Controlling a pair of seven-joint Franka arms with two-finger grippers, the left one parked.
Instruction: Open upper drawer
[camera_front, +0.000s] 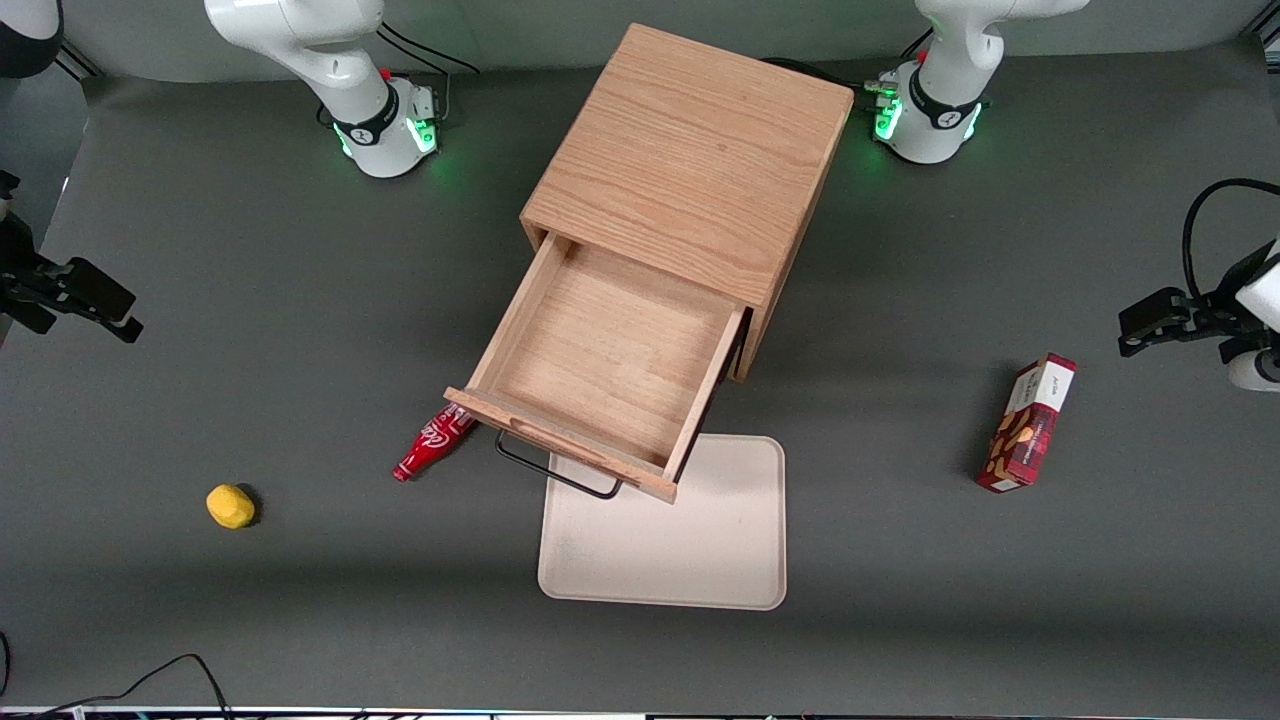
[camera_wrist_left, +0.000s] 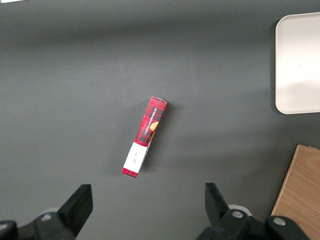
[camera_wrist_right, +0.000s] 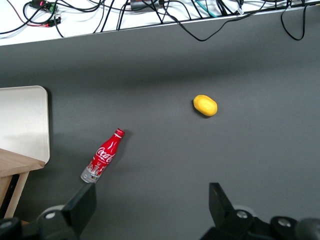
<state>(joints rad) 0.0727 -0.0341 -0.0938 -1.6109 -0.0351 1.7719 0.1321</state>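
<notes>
Right wrist view: our hand (camera_wrist_right: 150, 205) spread wide, holding nothing.
Upper drawer (camera_front: 600, 372) stands pulled out; the hand hovers above the counter (camera_wrist_right: 240, 155).

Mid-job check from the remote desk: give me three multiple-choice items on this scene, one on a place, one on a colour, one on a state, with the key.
1. Where does the red cola bottle lie?
A. In the upper drawer
B. On the table beside the open drawer's front corner
C. On the beige tray

2. What colour is the small rounded object toward the working arm's end of the table?
A. Yellow
B. Green
C. Blue

3. What state is the upper drawer in?
A. Shut flush
B. Removed from the cabinet
C. Pulled out, with nothing inside

Answers:
1 B: the bottle rests on the dark table, its base by the drawer's corner.
2 A: it shows yellow in both the front and right wrist views.
3 C: its bare wood floor is exposed, overhanging the beige tray, while the gripper sits open, off at the table's edge, holding nothing.
</notes>
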